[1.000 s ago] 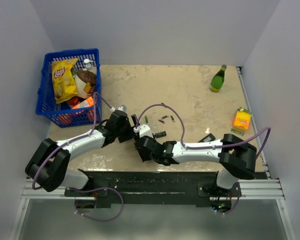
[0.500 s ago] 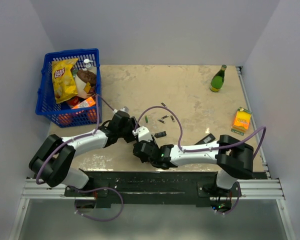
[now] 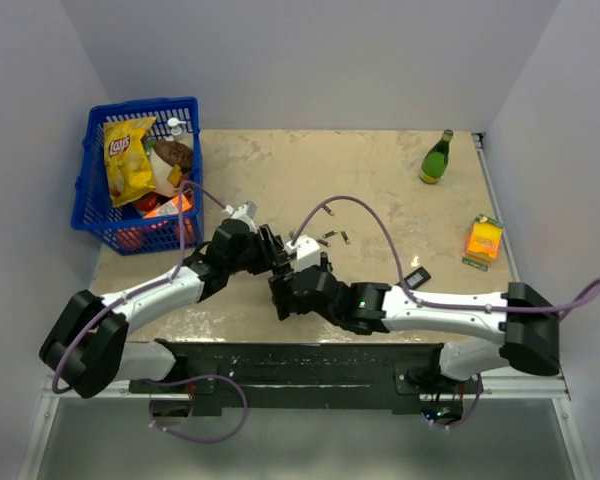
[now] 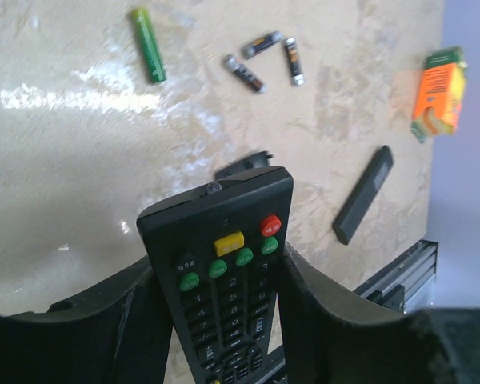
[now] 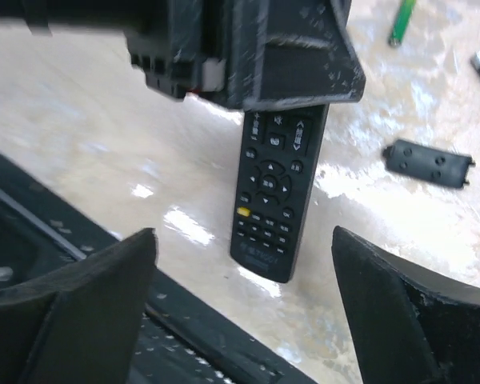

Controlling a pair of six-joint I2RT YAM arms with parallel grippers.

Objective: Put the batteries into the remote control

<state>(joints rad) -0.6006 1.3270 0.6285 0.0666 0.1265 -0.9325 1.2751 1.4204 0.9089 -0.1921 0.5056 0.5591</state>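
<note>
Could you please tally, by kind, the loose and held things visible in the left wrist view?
3 small dark-grey cylindrical batteries
1 slim green cylinder
1 black plastic remote control with coloured buttons
1 slim matte black bar
1 small black plastic cover
1 orange cardboard box
Total: 8

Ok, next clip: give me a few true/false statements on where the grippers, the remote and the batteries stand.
1. The left gripper is shut on the remote control. True.
2. The right gripper holds a battery. False: it is open and grips nothing.
3. Four dark batteries lie loose on the table. True.
4. The green bottle lies in the blue basket. False: it stands upright on the table's far right.
5. A small black back cover lies on the table, apart from the remote control. True.
</note>
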